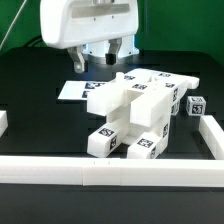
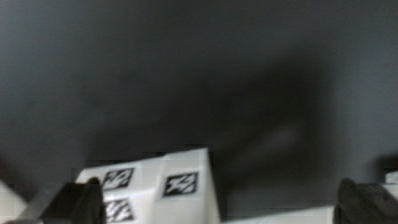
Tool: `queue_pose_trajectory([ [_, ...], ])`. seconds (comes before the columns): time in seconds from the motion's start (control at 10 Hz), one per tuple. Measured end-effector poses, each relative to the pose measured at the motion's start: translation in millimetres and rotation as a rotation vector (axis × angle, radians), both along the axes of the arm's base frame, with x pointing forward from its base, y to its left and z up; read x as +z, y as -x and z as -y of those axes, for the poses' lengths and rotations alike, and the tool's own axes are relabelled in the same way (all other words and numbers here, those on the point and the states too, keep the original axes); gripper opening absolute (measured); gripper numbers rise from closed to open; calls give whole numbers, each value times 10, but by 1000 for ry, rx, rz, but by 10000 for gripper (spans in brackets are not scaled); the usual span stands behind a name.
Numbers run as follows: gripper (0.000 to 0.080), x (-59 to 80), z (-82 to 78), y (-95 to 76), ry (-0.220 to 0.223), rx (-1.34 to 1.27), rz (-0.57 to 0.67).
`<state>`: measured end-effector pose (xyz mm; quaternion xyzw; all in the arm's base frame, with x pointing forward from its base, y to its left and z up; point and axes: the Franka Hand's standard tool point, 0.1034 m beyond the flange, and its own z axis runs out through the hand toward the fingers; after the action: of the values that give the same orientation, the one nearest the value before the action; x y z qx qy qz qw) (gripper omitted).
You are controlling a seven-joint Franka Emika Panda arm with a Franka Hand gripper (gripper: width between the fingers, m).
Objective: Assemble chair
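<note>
So the exterior view is the one that shows the goods: the chair parts (image 1: 135, 112) sit joined into one white chair in the middle of the dark desk (image 1: 30, 105), chunky blocks and frame bits fitted against each other with black-and-white tags facing out. One small cube (image 1: 195, 104) stands by itself just off the chair on the exterior view's right. Low white rails (image 1: 110, 170) border the desk at the front and both sides.

The hand (image 1: 97, 60) hangs above the desk behind the chair, touching none of it. Its fingers are spread apart with nothing between them. Below it, toward the exterior view's left, lies the marker board (image 1: 75, 90), flat on the desk.

The wrist view is a different story. Hardly any chair parts in it at all, mostly blurry dark desk (image 2: 196, 70). What it does give is a close look at one corner of the marker board (image 2: 160, 185), three tags readable as squares, and the two dark fingertips (image 2: 80, 200) at the edges of the frame. The hand (image 2: 222, 200) is wide open here too, only desk, board and a bit of the chair showing in the gap.
</note>
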<state>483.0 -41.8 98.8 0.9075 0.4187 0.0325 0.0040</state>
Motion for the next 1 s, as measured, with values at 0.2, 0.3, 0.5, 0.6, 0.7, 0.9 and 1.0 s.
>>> queue_pose_trajectory([
  [0.2, 649, -110, -69, 55, 6, 7, -2],
  [0.3, 649, -108, -99, 40, 6, -4, -2],
  [0.5, 649, -107, -181, -6, 1, -26, 1],
  [0.6, 649, -111, -221, -49, -2, -27, -4],
  [0.7, 649, -114, -278, -91, -6, -46, -1],
  [0.9, 649, -158, -436, -143, -13, -71, -4],
  [1.0, 649, -139, -483, -198, -17, -87, -3],
])
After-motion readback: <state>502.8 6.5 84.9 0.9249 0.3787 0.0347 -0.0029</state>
